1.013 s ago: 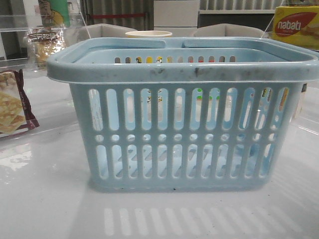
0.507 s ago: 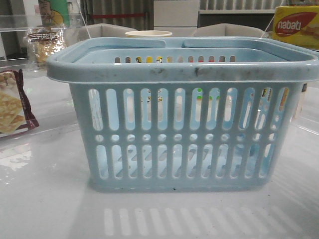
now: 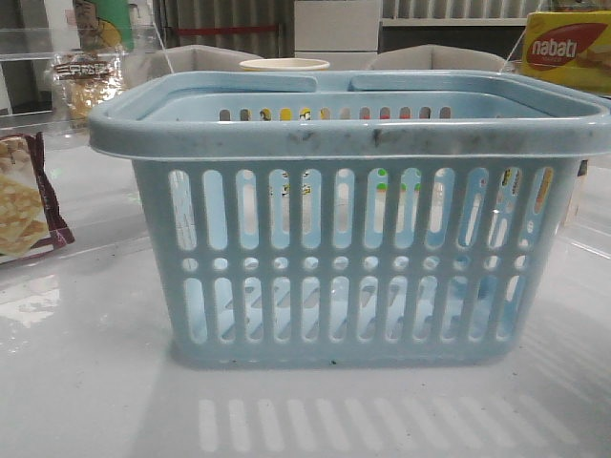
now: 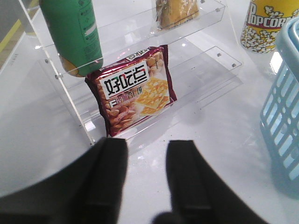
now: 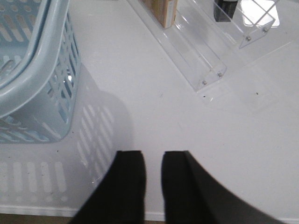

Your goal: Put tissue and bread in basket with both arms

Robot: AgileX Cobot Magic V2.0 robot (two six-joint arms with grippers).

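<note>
The pale blue basket stands in the middle of the table; it also shows in the left wrist view and the right wrist view. The bread in clear wrap lies on a clear rack at the far left, and its lower part shows in the left wrist view. My left gripper is open and empty, above the table in front of that rack. My right gripper is open with a narrow gap and empty, right of the basket. A dark object on the right rack is mostly cut off; I cannot tell if it is the tissue.
A maroon-edged cracker packet and a green bottle stand on the left acrylic rack. A popcorn cup stands behind the basket. A yellow nabati box is at the far right. Another clear rack lies right of the basket.
</note>
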